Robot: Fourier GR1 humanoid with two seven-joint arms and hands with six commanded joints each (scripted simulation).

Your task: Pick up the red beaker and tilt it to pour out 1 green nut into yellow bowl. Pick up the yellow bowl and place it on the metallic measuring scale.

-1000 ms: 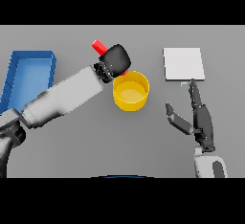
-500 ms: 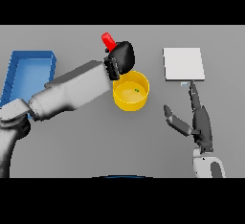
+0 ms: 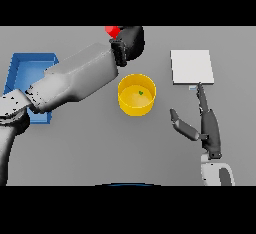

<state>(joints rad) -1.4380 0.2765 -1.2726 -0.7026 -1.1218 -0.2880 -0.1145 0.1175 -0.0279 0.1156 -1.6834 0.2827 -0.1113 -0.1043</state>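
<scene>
- Gripping the red beaker [image 3: 112, 31], the left hand [image 3: 131, 42] has its fingers curled round it, beyond the far rim of the yellow bowl [image 3: 136, 102].
- One green nut [image 3: 141, 93] lies inside the bowl.
- Right hand [image 3: 209, 127]: fingers straight, thumb spread, holding nothing, just below the metallic measuring scale [image 3: 191, 66].
- Blue tray [image 3: 20, 64]: at the table's left.

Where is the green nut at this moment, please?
In the head view the green nut lies inside the yellow bowl at mid-table, just below the left hand holding the red beaker.
</scene>
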